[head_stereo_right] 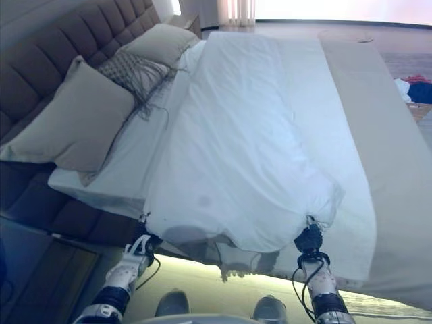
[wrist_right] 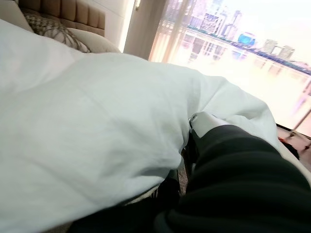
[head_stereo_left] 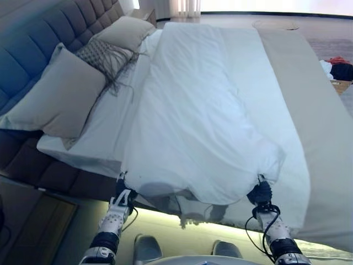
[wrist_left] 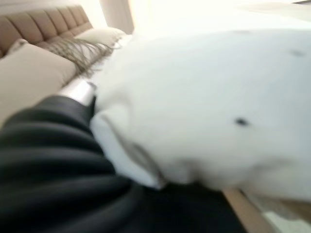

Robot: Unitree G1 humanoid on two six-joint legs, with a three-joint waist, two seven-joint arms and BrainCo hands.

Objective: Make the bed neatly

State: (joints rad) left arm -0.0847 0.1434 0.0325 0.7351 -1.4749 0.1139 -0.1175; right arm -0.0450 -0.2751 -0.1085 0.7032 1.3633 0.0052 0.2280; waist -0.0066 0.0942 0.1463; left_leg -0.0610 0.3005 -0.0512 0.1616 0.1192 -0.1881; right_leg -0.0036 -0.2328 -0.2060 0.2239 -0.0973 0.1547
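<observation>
A white duvet [head_stereo_left: 204, 110] lies in a long heap down the middle of the bed, and its near edge bulges over the side of the mattress. My left hand [head_stereo_left: 122, 197] is at the duvet's near left corner, buried in the cloth. My right hand [head_stereo_left: 260, 194] is at the near right corner, likewise tucked into the folds. In the left wrist view the duvet [wrist_left: 209, 107] lies over the left hand [wrist_left: 77, 91]. In the right wrist view the duvet [wrist_right: 87, 131] wraps round the right hand [wrist_right: 204, 120].
A large beige pillow [head_stereo_left: 55, 96], a fringed patterned cushion [head_stereo_left: 105, 55] and a second pillow [head_stereo_left: 124, 32] lean against the tufted headboard [head_stereo_left: 33, 38] on the left. A beige cover [head_stereo_left: 320, 110] runs along the bed's right side. Clothes [head_stereo_left: 336, 69] lie beyond it. A dark nightstand [head_stereo_left: 27, 221] is at lower left.
</observation>
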